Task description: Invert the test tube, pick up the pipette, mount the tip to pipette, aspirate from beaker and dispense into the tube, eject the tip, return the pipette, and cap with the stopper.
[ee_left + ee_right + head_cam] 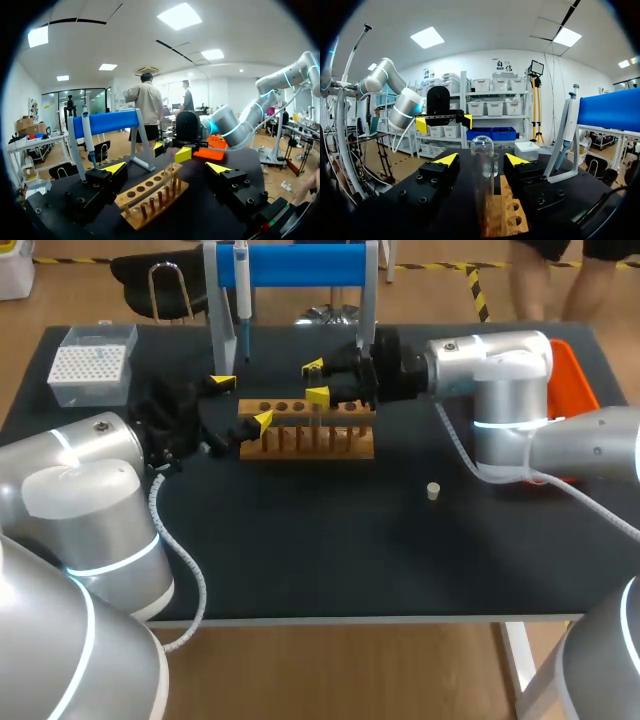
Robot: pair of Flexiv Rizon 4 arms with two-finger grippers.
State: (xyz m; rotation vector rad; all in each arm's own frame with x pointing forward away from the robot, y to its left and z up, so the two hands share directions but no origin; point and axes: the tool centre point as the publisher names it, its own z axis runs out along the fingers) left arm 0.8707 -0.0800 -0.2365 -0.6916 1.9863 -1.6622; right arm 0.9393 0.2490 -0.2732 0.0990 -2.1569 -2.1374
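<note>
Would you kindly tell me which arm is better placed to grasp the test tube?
Right. The right gripper has its jaws open on either side of the test tube standing in the wooden rack. The left gripper sits open at the rack's end, apart from the tube.

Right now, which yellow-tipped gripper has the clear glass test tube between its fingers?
The right gripper: the clear glass test tube stands in the wooden rack between its open fingers, gaps either side. The left gripper has nothing between its fingers.
</note>
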